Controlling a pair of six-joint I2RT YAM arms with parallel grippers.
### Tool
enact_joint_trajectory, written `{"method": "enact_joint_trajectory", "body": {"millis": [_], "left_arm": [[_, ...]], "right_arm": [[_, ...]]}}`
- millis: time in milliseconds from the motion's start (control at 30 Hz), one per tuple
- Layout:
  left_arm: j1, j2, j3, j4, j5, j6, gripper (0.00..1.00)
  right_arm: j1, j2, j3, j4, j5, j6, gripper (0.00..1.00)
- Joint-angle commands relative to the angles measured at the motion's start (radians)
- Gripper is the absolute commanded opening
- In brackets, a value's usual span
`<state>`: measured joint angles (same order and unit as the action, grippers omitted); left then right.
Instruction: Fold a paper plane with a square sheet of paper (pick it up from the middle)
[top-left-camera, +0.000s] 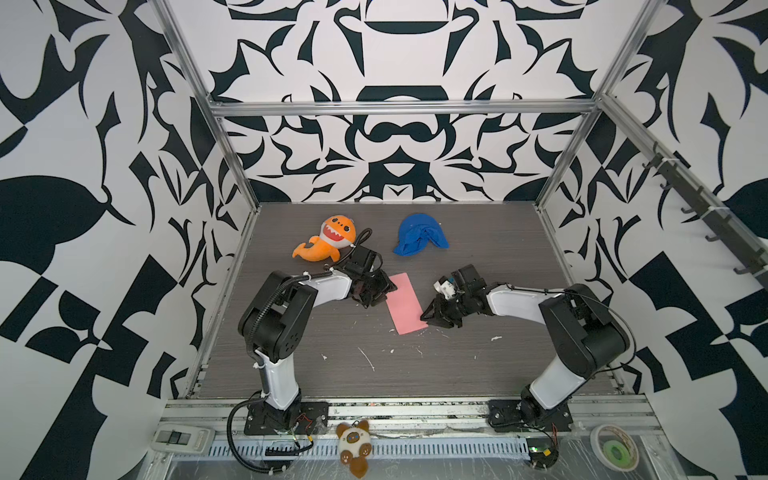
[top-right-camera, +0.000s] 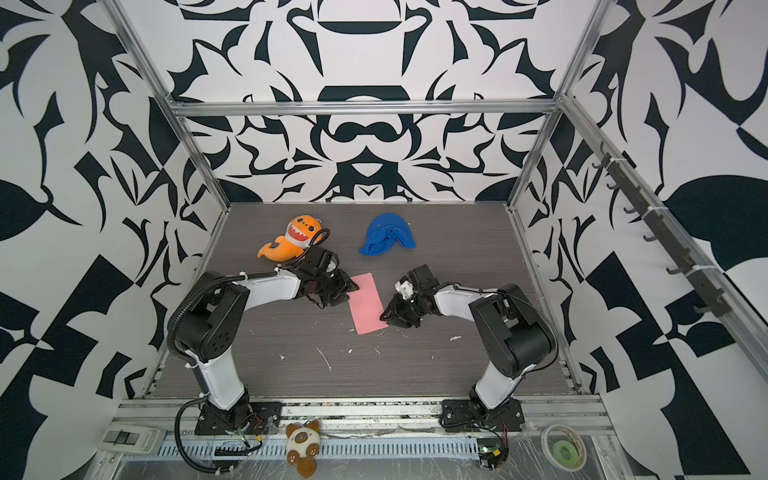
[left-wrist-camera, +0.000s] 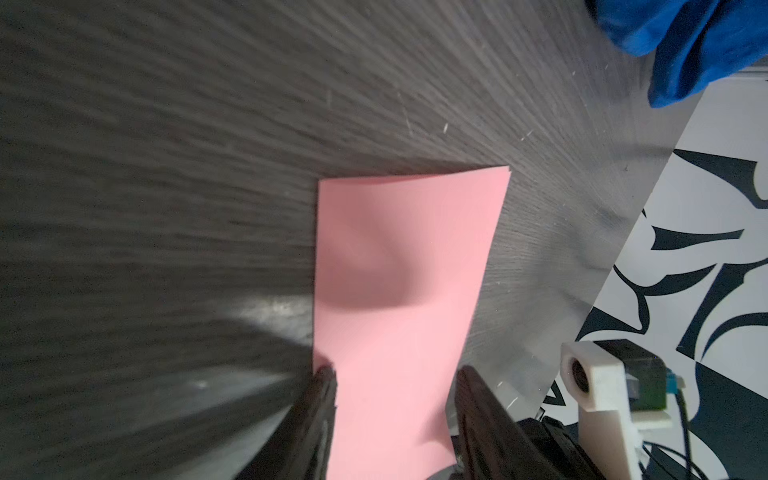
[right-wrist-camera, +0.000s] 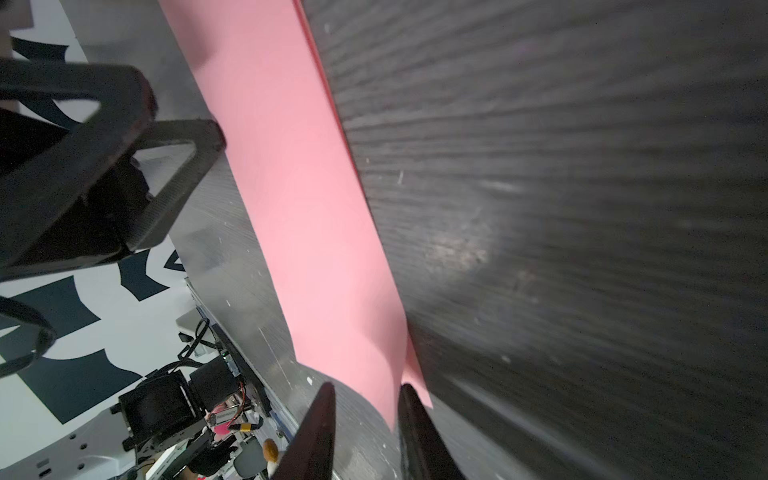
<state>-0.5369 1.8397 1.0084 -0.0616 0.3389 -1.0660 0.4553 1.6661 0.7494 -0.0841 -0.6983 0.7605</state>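
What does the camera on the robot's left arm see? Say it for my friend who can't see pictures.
A narrow pink sheet of paper lies on a dark wood-grain table, dented across its middle. The two black fingers of the left hand stand apart at its near end. Part of a blue cloth shows farther off.

Paper (top-left-camera: 406, 303): pink, matte, folded to a narrow two-layer rectangle. Lies on the bench (top-left-camera: 332, 365) at frame centre in both top views, long axis tilted upper left to lower right. Shallow buckle mid-sheet in the left wrist view. Layers part at one corner in the right wrist view.
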Motion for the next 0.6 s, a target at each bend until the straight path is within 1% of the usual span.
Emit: {"method": "enact_joint_trajectory", "body": {"millis": [0, 133, 233, 367, 567], "left_arm": [[0.003, 0.018, 0.004, 0.007, 0.011, -0.006, 0.51], [0.003, 0.024, 0.003, 0.009, 0.013, -0.006, 0.5], [0.003, 0.024, 0.003, 0.009, 0.015, -0.006, 0.5], [0.003, 0.017, 0.004, 0.011, 0.022, -0.003, 0.49], [0.003, 0.012, 0.002, 0.035, 0.051, 0.008, 0.46]], "right_arm": [[0.006, -0.004, 0.001, 0.039, -0.021, 0.025, 0.26], [0.005, -0.003, 0.001, 0.046, -0.014, 0.042, 0.2], [0.005, -0.002, 0.004, 0.043, -0.009, 0.051, 0.14], [0.006, 0.0, 0.016, 0.012, 0.003, 0.05, 0.07], [0.025, 0.036, 0.075, -0.098, 0.047, -0.006, 0.05]]}}
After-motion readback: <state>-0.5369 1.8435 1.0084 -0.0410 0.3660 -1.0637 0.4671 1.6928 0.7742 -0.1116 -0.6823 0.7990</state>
